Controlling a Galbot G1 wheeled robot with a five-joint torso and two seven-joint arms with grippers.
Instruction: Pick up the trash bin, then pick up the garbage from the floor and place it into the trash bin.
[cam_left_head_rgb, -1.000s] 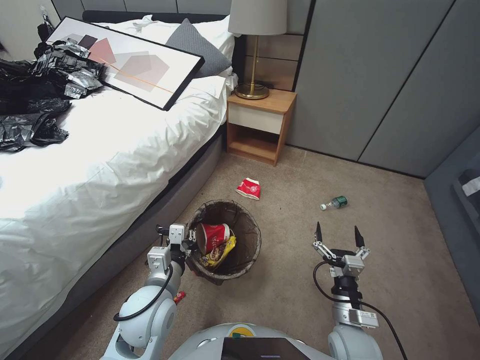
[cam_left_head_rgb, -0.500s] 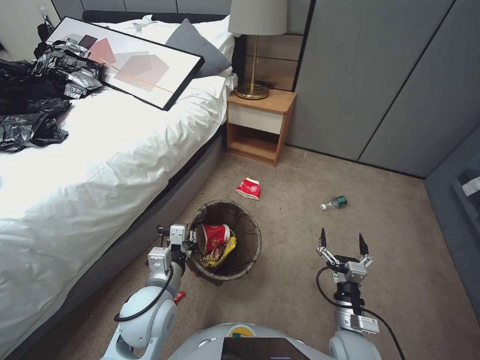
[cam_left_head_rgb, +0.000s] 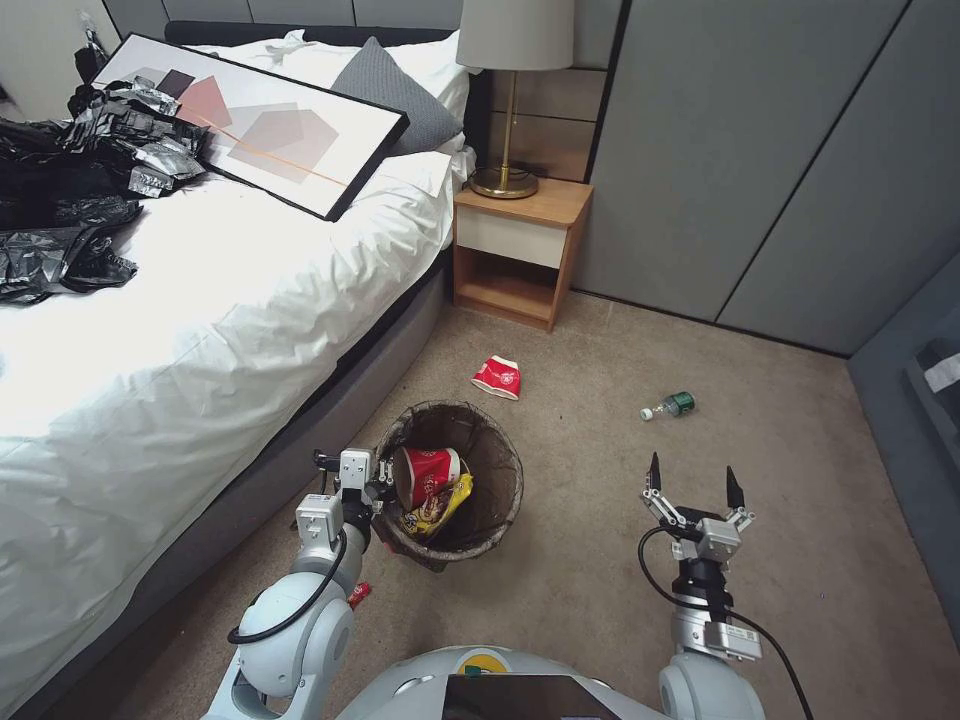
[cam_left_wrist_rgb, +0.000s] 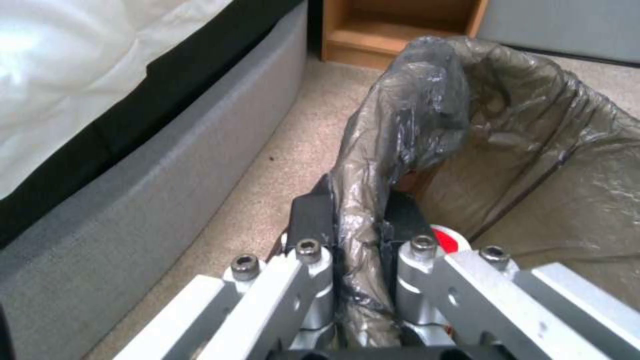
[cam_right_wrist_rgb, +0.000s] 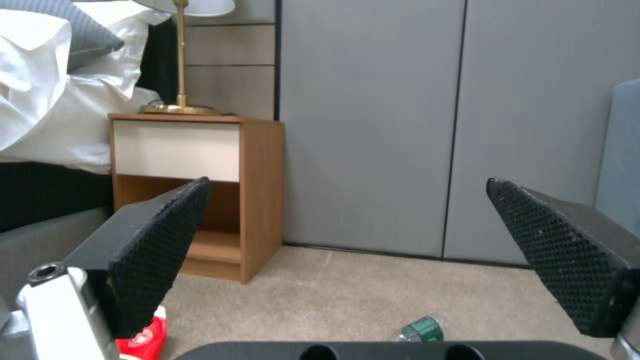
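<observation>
Trash bin (cam_left_head_rgb: 450, 480): off the floor beside the bed's side edge, rim clenched by the left tool (cam_left_wrist_rgb: 357, 225).
Right tool (cam_left_head_rgb: 693, 482): released, jaws wide.
Garbage: green bottle (cam_left_head_rgb: 670, 405) and crushed cup (cam_left_head_rgb: 497, 377) ahead; approach low, straddle squarely, close gently.

You see a white bed (cam_left_head_rgb: 200, 300) carrying a framed picture (cam_left_head_rgb: 250, 125), a grey pillow (cam_left_head_rgb: 395, 90), and black plastic sheets (cam_left_head_rgb: 70, 200); a lamp (cam_left_head_rgb: 510, 100) tops the nightstand (cam_left_head_rgb: 520, 250).
</observation>
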